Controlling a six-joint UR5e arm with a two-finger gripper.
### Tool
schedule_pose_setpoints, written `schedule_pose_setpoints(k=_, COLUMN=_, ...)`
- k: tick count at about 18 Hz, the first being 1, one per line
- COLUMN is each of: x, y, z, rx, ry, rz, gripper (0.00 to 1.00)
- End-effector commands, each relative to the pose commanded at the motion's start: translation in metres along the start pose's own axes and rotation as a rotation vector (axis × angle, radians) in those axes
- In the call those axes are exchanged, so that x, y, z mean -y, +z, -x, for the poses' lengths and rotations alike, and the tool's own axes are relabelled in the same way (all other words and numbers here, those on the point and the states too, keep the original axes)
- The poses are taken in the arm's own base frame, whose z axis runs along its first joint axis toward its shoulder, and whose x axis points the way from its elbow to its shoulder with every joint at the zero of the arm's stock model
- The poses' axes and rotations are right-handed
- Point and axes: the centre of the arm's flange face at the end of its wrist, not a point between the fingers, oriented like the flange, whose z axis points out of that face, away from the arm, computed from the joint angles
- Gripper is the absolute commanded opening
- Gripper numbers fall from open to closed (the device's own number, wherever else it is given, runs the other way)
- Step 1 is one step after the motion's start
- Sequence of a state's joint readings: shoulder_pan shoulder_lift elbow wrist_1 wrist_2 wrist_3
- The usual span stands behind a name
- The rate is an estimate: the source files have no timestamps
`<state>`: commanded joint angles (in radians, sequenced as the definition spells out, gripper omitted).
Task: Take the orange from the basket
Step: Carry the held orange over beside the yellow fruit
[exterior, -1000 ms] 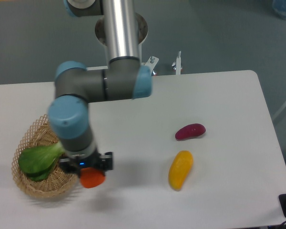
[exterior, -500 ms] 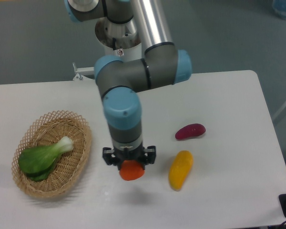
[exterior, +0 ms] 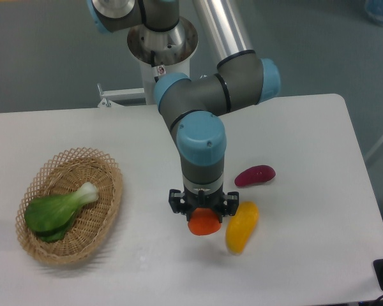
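Observation:
My gripper [exterior: 203, 213] is shut on the orange [exterior: 205, 224], a small round orange-red fruit, and holds it over the white table right of the middle, close beside the yellow fruit. The wicker basket [exterior: 108, 191] lies at the left of the table, far from the gripper. It holds only a green leafy vegetable [exterior: 56, 209]. The gripper hides the top of the orange.
An elongated yellow mango-like fruit [exterior: 242, 226] lies just right of the orange. A dark red-purple vegetable [exterior: 255, 175] lies behind it. The robot base [exterior: 161, 38] stands at the back of the table [exterior: 306, 268].
The gripper has carried the orange from the basket's right edge rightward across the table to beside the yellow fruit. The vegetable in the basket now shows fully.

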<state>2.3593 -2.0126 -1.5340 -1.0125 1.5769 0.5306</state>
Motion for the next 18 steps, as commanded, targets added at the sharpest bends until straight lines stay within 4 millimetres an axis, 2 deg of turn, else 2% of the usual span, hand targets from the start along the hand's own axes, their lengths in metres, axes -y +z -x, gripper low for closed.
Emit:
schedule_pose_setpoints(k=6, x=-0.003, y=0.002, z=0.011, rx=0.007, ry=0.150, rz=0.005, gripper=0.68)
schedule_pose_setpoints(k=18, x=-0.012, y=-0.011, z=0.028, rx=0.018, ry=0.189, rz=-0.003, gripper=0.72)
